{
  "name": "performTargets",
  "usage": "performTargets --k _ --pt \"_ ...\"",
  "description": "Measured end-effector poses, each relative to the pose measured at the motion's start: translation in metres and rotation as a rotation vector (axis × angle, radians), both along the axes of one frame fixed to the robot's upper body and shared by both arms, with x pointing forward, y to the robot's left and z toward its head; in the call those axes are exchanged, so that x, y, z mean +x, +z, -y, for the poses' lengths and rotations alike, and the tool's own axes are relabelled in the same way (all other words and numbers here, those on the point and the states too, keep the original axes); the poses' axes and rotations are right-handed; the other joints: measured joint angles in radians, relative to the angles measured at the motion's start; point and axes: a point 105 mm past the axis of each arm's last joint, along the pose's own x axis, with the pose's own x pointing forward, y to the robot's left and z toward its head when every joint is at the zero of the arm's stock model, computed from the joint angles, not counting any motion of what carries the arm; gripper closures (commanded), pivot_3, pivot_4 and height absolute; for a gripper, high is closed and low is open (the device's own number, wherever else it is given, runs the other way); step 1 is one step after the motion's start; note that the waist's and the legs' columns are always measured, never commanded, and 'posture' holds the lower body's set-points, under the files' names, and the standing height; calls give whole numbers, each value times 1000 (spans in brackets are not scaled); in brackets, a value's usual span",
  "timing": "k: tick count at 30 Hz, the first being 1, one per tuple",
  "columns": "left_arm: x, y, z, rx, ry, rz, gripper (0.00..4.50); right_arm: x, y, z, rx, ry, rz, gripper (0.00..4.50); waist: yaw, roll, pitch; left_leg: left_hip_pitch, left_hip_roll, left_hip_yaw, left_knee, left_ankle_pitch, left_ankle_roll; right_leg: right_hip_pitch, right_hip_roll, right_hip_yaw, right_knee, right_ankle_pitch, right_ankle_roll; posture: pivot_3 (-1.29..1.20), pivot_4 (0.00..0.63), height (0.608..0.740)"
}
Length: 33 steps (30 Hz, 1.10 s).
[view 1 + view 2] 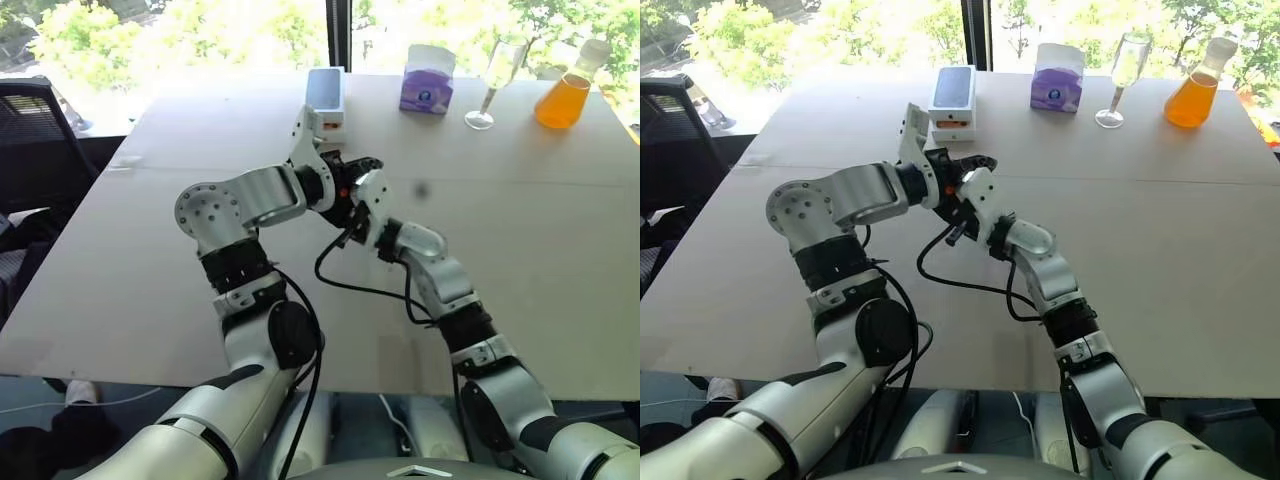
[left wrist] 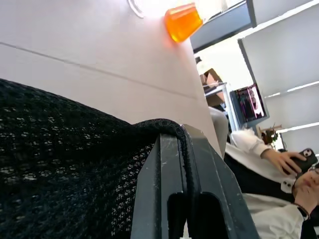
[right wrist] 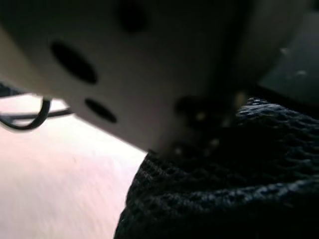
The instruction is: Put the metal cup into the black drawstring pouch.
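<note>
I see both arms meeting over the middle of the pale table (image 1: 150, 300), raised above its surface. My left gripper (image 2: 182, 164) has its two dark fingers pressed together on an edge of the black drawstring pouch (image 2: 60, 164) — the knitted cloth fills the space beside and below the fingers in the left wrist view. My right gripper (image 1: 352, 205) sits right against the left one, fingers closed, with the same black weave bunched up close in front of it; I cannot tell whether it actually pinches the cloth. The metal cup is hidden from me. Farther back, along the far edge by the window, stand a white box (image 1: 326, 95), a purple tissue box (image 1: 427, 80), a wine glass (image 1: 497, 80) and a flask of orange liquid (image 1: 566, 95).
</note>
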Motion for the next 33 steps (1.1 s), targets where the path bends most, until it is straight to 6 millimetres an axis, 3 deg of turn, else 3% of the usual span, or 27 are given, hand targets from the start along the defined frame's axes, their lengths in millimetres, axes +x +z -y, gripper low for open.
performTargets --k 4,6,9,14,19,22,25,27,33 --pt "-1 -11 4 -34 -3 -72 4500 -5 -16 7 -252 23 214 4350 11 0 0 0 0 0 1 0 0 0 0 0 0 0 0 0 150 740" --pt "-1 -16 4 -7 5 -93 4500 -6 -22 5 -295 35 252 4350 7 0 0 0 1 0 1 0 0 0 1 0 1 0 0 0 150 740" --pt "-3 -21 1 11 19 -94 4500 -7 -25 3 -320 56 271 4350 -3 0 0 0 2 0 0 0 0 0 2 0 1 0 0 0 150 740" --pt "-8 -37 -22 228 51 -36 4500 -16 -38 -18 -386 150 264 4350 -16 0 0 1 2 1 0 0 -1 0 2 2 1 0 0 0 150 740" --pt "-12 -44 -38 247 81 19 4500 -19 -47 -29 -450 208 256 4350 -11 0 0 1 1 1 1 1 -1 0 2 1 1 0 0 0 150 740" --pt "-12 -47 -42 264 98 40 4500 -19 -51 -30 -476 217 249 3474 -12 0 0 3 1 0 1 1 -1 1 2 1 1 0 0 0 150 740" --pt "-14 -64 -42 273 101 3 4500 -19 -65 -23 -533 220 225 2162 -11 0 0 1 2 0 0 1 -1 0 2 1 1 0 0 0 150 740" --pt "-14 -64 -41 273 97 12 4500 -19 -65 -20 -544 211 225 1381 -10 0 0 1 1 0 0 1 -1 0 2 1 1 0 0 0 150 740" --pt "-9 -58 -33 252 38 64 4500 -23 -53 -2 -588 180 189 1381 -6 0 0 1 1 -1 1 1 -1 1 1 0 1 0 0 0 150 740"
